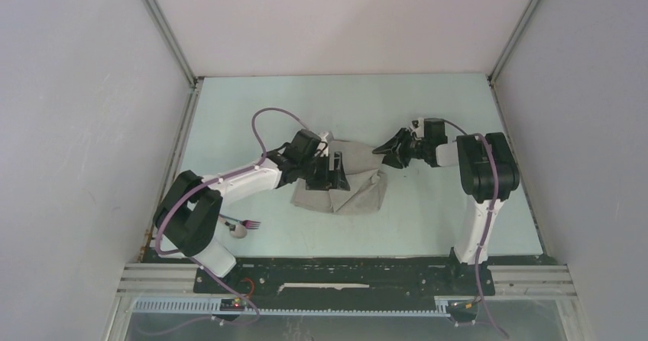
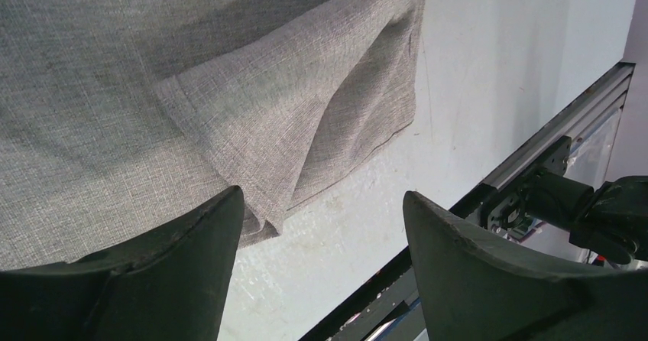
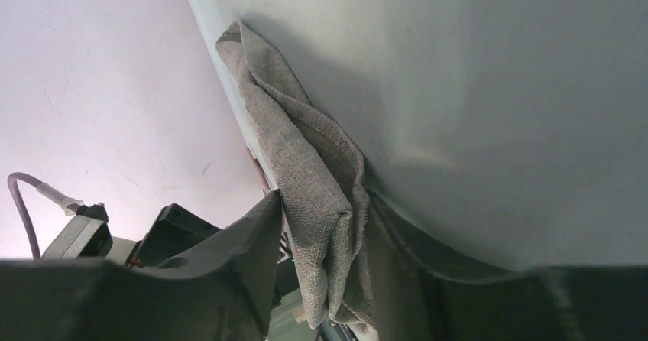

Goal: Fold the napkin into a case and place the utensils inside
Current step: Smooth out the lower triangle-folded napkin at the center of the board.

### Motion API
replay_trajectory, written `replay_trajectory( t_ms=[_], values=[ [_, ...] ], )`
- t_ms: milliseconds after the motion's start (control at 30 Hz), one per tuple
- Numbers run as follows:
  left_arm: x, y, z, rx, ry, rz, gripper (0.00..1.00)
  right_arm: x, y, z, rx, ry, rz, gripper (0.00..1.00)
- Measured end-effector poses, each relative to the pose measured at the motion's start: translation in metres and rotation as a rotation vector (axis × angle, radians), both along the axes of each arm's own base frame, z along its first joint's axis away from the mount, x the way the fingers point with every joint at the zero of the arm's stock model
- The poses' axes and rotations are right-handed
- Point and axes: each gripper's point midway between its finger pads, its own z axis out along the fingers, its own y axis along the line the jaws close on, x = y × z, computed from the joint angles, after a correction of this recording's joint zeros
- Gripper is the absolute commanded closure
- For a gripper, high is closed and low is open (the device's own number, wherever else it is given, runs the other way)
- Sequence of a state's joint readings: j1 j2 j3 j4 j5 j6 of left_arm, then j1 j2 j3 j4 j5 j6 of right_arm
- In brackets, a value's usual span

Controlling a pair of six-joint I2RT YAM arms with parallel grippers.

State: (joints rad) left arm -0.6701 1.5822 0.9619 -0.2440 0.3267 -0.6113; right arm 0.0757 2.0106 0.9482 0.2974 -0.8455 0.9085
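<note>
The light-grey napkin [image 1: 359, 192] lies partly folded and rumpled in the middle of the table. My right gripper [image 1: 380, 151] is closing on a bunched corner of it; the cloth lies between the fingers in the right wrist view [image 3: 294, 138]. My left gripper [image 1: 336, 171] is open and empty, low over the napkin's left part. In the left wrist view a folded napkin corner [image 2: 252, 104] lies by the left fingertip [image 2: 206, 234]. The utensils, a small spoon [image 1: 238, 232] and fork [image 1: 248, 223], lie beside the left arm's base.
Grey walls enclose the table on the left, back and right. A black base plate [image 1: 344, 276] and metal rail [image 1: 535, 276] run along the near edge. The left arm's purple cable [image 1: 264, 123] loops above the table.
</note>
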Motion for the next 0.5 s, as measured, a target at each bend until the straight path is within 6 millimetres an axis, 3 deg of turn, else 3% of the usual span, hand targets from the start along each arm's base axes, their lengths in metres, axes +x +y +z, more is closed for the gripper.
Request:
replay_trajectory(
  t_ms=[167,233,300,400,500],
  values=[
    [-0.005,0.003,-0.004,0.006,0.015,0.004,0.18,0.015,-0.005,0.005,0.021,-0.021,-0.009,0.88],
    [-0.005,0.002,-0.003,0.004,0.012,0.005,0.18,0.026,-0.006,0.012,0.029,-0.056,0.000,0.97],
    [-0.006,0.001,-0.002,0.001,0.012,0.006,0.17,0.042,-0.005,0.020,0.036,-0.098,0.020,0.98],
    [-0.009,-0.002,-0.002,0.001,0.011,-0.001,0.14,0.067,-0.004,0.023,0.015,-0.153,0.052,0.82],
    [-0.012,-0.005,-0.002,0.001,0.011,-0.011,0.14,0.085,-0.004,0.021,-0.015,-0.174,0.083,0.52]
  ],
)
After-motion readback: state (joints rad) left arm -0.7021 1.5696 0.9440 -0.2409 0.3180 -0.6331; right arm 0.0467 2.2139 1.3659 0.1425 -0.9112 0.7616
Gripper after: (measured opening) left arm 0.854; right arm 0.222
